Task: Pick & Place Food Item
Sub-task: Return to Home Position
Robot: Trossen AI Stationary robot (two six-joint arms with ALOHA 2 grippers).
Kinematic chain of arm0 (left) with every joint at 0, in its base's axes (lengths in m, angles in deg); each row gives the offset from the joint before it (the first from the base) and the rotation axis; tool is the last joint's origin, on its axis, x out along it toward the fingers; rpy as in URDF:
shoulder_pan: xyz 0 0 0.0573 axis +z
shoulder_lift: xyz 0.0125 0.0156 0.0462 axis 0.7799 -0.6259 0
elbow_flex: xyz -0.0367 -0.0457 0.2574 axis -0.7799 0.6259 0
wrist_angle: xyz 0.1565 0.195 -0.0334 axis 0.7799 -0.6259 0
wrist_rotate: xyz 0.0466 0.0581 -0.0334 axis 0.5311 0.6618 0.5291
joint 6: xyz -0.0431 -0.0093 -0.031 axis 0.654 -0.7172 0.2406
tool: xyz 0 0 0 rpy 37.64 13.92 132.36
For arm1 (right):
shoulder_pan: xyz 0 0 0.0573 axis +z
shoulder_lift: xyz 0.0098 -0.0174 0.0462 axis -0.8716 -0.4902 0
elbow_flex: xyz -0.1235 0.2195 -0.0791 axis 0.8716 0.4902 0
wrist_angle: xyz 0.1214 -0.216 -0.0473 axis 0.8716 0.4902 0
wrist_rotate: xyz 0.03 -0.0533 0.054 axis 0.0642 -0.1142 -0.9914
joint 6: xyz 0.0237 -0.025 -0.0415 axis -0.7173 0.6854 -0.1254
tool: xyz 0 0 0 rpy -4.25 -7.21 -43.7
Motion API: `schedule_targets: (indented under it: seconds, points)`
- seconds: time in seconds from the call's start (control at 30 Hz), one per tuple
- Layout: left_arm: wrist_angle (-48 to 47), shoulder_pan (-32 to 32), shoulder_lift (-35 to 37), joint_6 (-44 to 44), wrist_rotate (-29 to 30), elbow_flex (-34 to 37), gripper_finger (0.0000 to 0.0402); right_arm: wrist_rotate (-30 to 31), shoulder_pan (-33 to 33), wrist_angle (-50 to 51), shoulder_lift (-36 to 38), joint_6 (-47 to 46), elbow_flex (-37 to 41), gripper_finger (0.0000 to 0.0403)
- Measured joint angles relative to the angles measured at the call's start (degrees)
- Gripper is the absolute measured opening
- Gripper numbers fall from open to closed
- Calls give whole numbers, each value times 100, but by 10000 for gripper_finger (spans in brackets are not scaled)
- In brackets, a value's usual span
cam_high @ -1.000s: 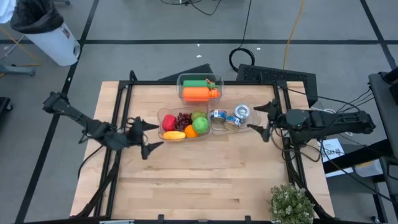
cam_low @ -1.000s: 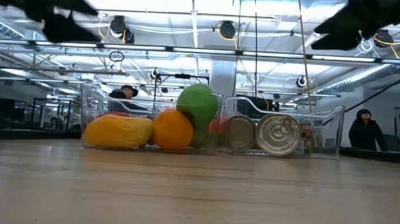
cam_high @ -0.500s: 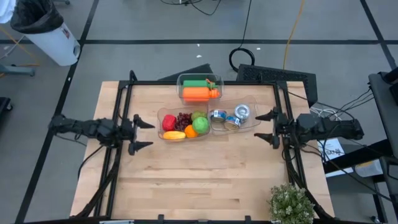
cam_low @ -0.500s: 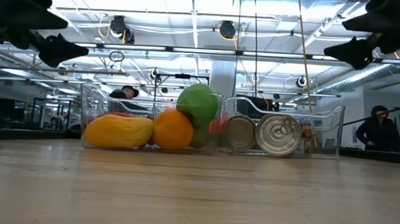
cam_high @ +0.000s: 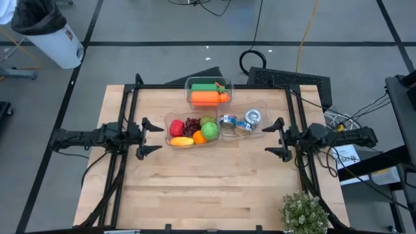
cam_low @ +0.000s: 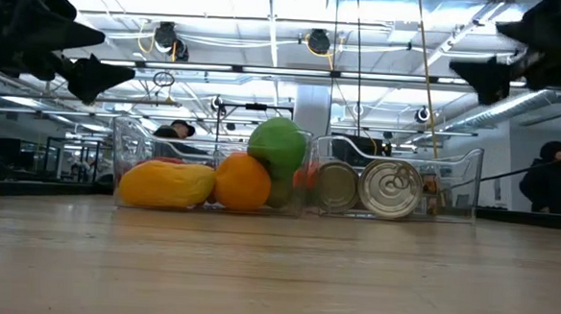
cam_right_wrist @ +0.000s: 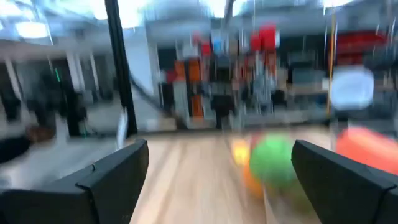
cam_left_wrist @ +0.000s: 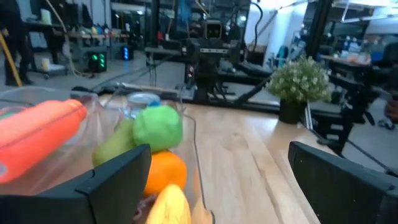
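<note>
**A:** Where do we have the tuna cans (cam_high: pixel 251 117)?

**B:** We see them lying together inside the transparent bin (cam_low: pixel 460 181), which sits on the counter (cam_high: pixel 208 182) just beside the bin with the green apple (cam_high: pixel 209 131). At least two show their round faces to the low camera, so they rest on edge or tilted, not flat.

**A:** And our arms?

**B:** The left end effector (cam_high: pixel 153 137) hangs over the counter's left side and the right end effector (cam_high: pixel 273 137) over its right. Both have their fingers spread wide with nothing between them, well apart from the bin.

**A:** If we had to lift a can again?

**B:** We'd judge them stiff, fairly dense and slick-walled. We would pinch across the side wall near the rolled rims, not the flat lids. The bin itself looks light and may slide.
</note>
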Motion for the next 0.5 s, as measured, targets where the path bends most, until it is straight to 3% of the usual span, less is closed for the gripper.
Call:
schedule_targets:
  seconds: [0.17, 0.5]
  points:
    - [4, 139, -3, 9, -56, 20, 392, 24, -13, 982, 7, 48, -8, 375]
    - [-13, 224, -3, -200, 29, 18, 392, -16, -11, 1086, 1, -8, 5, 375]
